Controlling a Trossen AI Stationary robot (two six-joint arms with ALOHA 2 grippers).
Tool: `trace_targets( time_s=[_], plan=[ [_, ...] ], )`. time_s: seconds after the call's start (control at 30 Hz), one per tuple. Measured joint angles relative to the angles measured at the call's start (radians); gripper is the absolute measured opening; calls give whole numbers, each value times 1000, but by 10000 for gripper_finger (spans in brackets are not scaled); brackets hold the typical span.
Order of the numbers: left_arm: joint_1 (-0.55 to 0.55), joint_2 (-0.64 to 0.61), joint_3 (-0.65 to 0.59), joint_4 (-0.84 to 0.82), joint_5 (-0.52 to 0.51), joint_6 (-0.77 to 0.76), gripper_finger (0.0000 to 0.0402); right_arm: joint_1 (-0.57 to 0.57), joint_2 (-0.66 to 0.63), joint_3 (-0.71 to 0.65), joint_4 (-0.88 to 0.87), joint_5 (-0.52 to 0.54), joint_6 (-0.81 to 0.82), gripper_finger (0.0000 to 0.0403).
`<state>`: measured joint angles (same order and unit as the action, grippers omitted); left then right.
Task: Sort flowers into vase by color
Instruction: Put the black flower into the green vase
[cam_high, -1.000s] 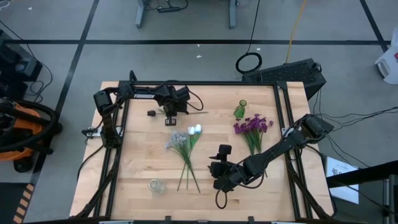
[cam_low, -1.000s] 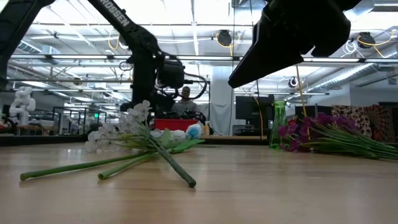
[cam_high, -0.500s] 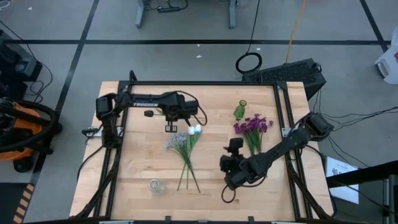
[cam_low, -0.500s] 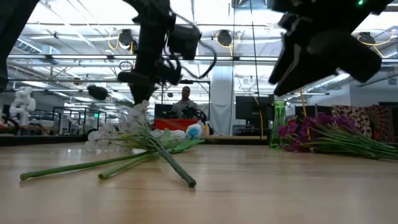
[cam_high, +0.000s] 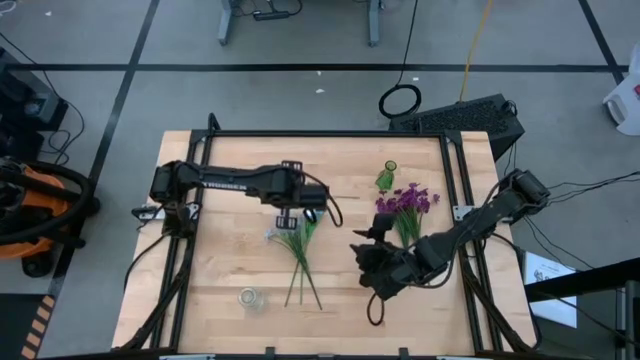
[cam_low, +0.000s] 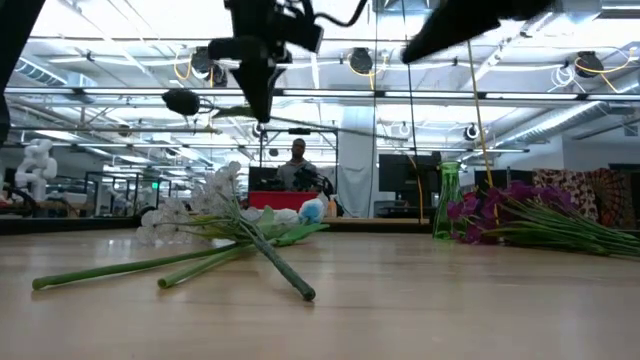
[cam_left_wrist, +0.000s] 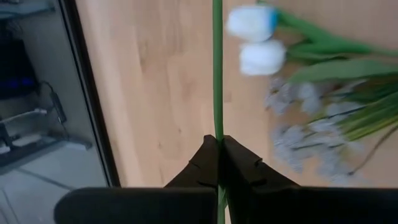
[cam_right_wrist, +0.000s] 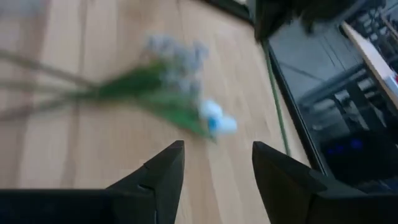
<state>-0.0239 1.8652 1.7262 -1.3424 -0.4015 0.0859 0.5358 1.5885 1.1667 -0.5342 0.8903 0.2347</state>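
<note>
Left gripper (cam_left_wrist: 219, 149) pinching a thin green stem (cam_left_wrist: 217, 74) above white buds (cam_left_wrist: 261, 57); right gripper (cam_right_wrist: 214, 165) spread, empty, above the table (cam_high: 230, 270).

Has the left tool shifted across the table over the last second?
Yes. In the high view the left tool, shut on a green stem, has moved from near the table's far edge toward the white flowers at mid-table.
</note>
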Motion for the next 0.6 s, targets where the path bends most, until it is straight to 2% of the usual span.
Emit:
trace_targets(
  time_s=[0.13,0.23,0.43,0.6],
  plan=[
    [-55,0,2,13,0,-31,10,-34,14,0,187,-2,-84,185],
    [-97,0,3,32,0,-69,11,-58,40,0,264,-6,-122,201],
    [-178,0,3,45,0,-92,12,-79,103,0,307,-6,-149,243],
    [-229,0,3,60,0,-106,12,-79,175,0,390,-6,-207,253]
  ],
)
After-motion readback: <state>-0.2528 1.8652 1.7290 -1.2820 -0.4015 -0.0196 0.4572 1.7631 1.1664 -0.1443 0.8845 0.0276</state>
